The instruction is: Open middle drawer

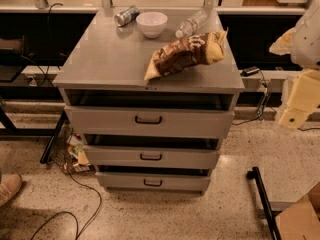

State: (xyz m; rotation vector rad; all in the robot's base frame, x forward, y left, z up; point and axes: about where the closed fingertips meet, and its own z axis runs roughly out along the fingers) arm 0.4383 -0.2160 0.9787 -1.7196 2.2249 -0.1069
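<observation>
A grey cabinet (115, 59) stands in the middle of the view and has three drawers. The middle drawer (200, 158) sits a little below the centre, toward 6 o'clock. It has a small black handle (151, 157) in the middle of its flat front. A dark gap shows just above that front, so the drawer is out a little way. The top drawer (100, 120) has a taller front, and it is above the middle one. The bottom drawer (180, 182) is the shortest one.

The gripper (292, 116) hangs at the 3 o'clock edge, well apart from the cabinet and touching nothing. It looks like a pale blur, but it is wide open.

On the cabinet top, toward 12 o'clock, are a can (126, 15) on its side, a white bowl (151, 23) and a clear bottle (191, 24) lying down. A crinkly snack bag (186, 55) lies nearer the front edge. A shoe (7, 186) peeks in at 8 o'clock, and a cable (80, 211) curls on the floor at 7 o'clock.
</observation>
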